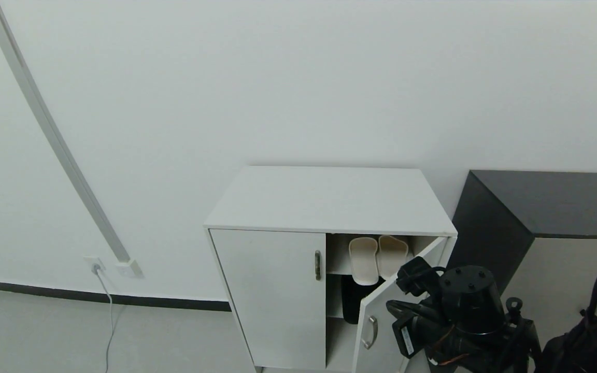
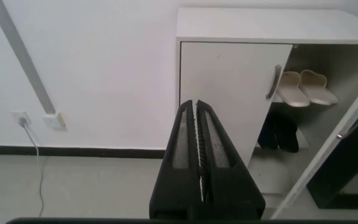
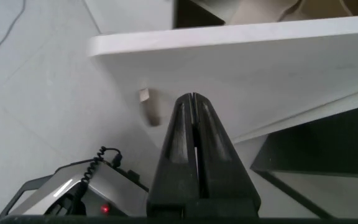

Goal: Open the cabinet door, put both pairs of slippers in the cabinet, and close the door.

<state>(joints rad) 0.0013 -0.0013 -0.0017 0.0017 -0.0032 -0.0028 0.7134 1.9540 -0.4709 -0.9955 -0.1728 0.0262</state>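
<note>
The white cabinet (image 1: 329,199) stands against the wall with its left door (image 1: 270,295) closed and its right door (image 1: 381,321) swung partly open. A beige pair of slippers (image 1: 378,257) lies on the upper shelf, and a black pair of slippers (image 1: 351,300) sits on the shelf below. My right gripper (image 3: 193,99) is shut and empty, with its tips close to the outer face of the right door (image 3: 272,68), beside the door handle (image 3: 148,107). My left gripper (image 2: 196,124) is shut and empty, held back from the cabinet in front of the left door (image 2: 229,93).
A dark table (image 1: 552,202) stands just right of the cabinet, close to the open door. A wall socket (image 1: 95,265) with a hanging cable is at the left, under a slanted grey strip (image 1: 55,140). Bare floor lies left of the cabinet.
</note>
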